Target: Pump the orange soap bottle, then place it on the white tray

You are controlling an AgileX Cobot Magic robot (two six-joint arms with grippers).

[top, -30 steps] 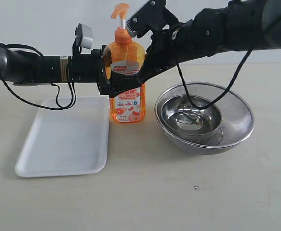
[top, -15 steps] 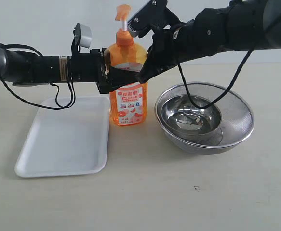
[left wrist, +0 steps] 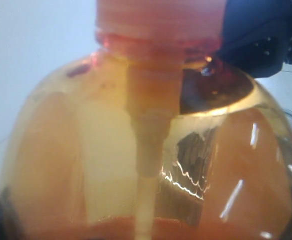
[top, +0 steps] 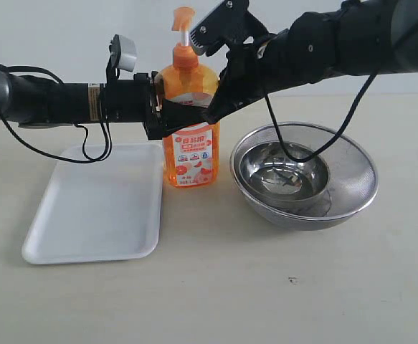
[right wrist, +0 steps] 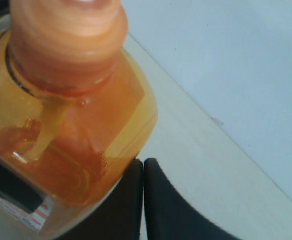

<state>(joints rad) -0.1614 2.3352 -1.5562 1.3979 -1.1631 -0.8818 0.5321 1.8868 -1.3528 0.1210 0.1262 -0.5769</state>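
The orange soap bottle (top: 191, 154) stands upright between the white tray (top: 87, 215) and the steel bowls, its base at table level. Its orange pump head (top: 182, 18) is raised on the white stem, with nothing touching it. My left gripper (top: 182, 117) is shut on the bottle's upper body, with one black finger across its front. The bottle (left wrist: 110, 150) fills the left wrist view and hides the jaws. My right gripper (top: 211, 112) is shut, with its tips against the bottle's right shoulder. In the right wrist view the shut gripper (right wrist: 143, 164) sits beside the bottle (right wrist: 70, 125).
Two nested round steel bowls (top: 352, 154) sit just right of the bottle, under the right arm and its hanging cable (top: 277, 136). The tray's right edge lies close to the bottle's base. Pale tabletop (top: 266, 287) stretches across the front.
Between one second and half a second ago the bottle shifted slightly down and to the right as the left gripper closed on it. Nothing has moved since.
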